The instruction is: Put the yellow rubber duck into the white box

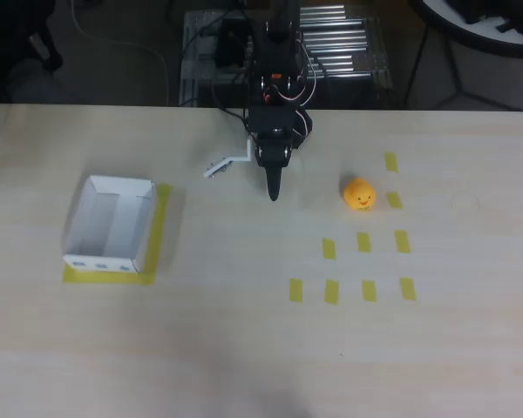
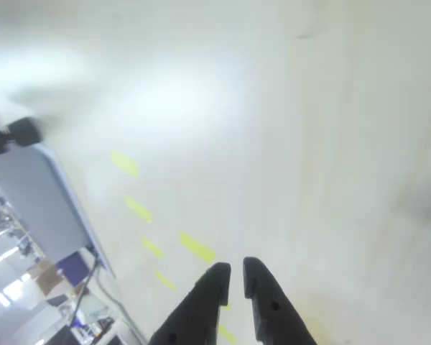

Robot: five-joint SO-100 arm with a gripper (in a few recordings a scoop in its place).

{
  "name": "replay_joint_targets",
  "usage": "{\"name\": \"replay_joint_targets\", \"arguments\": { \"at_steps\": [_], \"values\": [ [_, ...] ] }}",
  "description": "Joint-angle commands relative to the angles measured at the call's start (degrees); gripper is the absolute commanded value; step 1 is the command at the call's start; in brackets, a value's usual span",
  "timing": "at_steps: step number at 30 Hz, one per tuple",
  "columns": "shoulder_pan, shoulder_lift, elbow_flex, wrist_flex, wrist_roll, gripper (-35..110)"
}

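Pincer (image 1: 273, 193) of a black robot arm (image 1: 277, 96) points down toward the pale wooden table (image 1: 244, 348) near the table's far edge in the overhead view; its two dark fingers (image 2: 201, 302) are nearly closed, with only a thin gap between the tips in the wrist view, and they hold nothing. A white angled piece (image 1: 225, 165) sticks out to the left of the pincer in the overhead view.

To the right of the pincer, apart from it, the yellow rubber duck (image 1: 360, 193) sits on the table with its small dark face visible. It lies among short yellow tape strips (image 1: 363, 242): one just beside it on the right, one further back, and two rows of strips nearer the front of the table. No object lies on the table between the pincer and the duck.

Well to the left, the white box (image 1: 110, 225) stands open and empty on a yellow tape rectangle (image 1: 159, 228), with small bluish marks along its near outer side. Bare tabletop separates it from the pincer.

Behind the table are dark cables and a metal rack (image 1: 340, 43).
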Motion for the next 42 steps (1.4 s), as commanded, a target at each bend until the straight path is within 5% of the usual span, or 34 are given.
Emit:
{"name": "replay_joint_targets", "arguments": {
  "at_steps": [1,14,17,21,33,42],
  "values": [
    [2.7,-8.4,-15.2,-3.1,-2.5,0],
    [-3.8,-27.4,-38.4,-5.8,-12.4,0],
    [-6.7,-32.1,-43.1,-2.2,-22.0,0],
    [-8.5,-38.4,-50.0,4.0,-22.9,2],
    [-17.7,-44.1,-62.4,22.0,-30.8,53],
    [-33.1,-45.4,-57.1,34.2,-43.7,63]
  ]
}}
